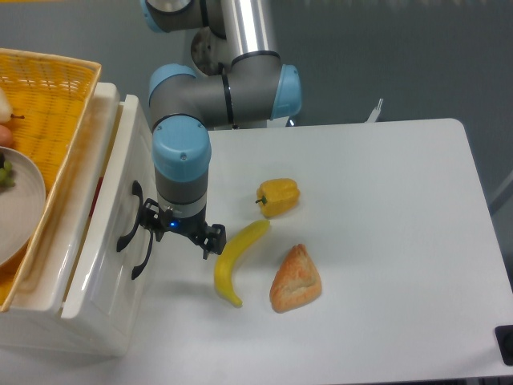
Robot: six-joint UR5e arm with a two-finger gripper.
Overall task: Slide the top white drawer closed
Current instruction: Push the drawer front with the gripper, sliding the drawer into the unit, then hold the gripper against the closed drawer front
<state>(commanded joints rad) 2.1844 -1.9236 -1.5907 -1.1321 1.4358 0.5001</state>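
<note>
Mid-push: the top white drawer at the frame's 9 o'clock side is nearly in, only a thin slot open behind its front panel, so the next move looks like a short straight shove toward 9 o'clock until the panel seats. The gripper has its jaws spread apart, gripping nothing, its 9 o'clock finger against the panel beside the black handle.
</note>
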